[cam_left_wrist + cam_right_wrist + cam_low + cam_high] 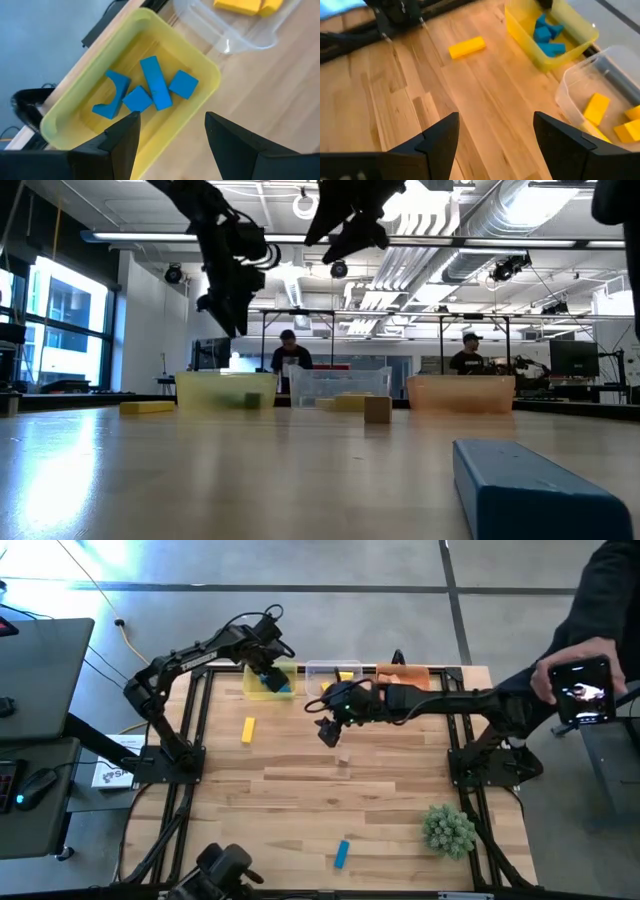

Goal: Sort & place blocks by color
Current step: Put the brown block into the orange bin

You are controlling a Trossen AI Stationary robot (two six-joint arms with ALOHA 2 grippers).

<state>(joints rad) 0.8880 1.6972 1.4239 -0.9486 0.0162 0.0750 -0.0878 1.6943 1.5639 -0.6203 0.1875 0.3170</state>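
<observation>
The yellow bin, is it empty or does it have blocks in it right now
Not empty. The yellow bin holds four blue blocks, seen past the left gripper, whose open fingers hang over it with nothing between them.

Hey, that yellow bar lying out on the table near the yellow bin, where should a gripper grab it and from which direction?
Take the yellow bar from straight above, fingers across its narrow width at mid-length. It lies flat on the table with bare wood along both long sides, so the fingers probably fit down beside it.
</observation>
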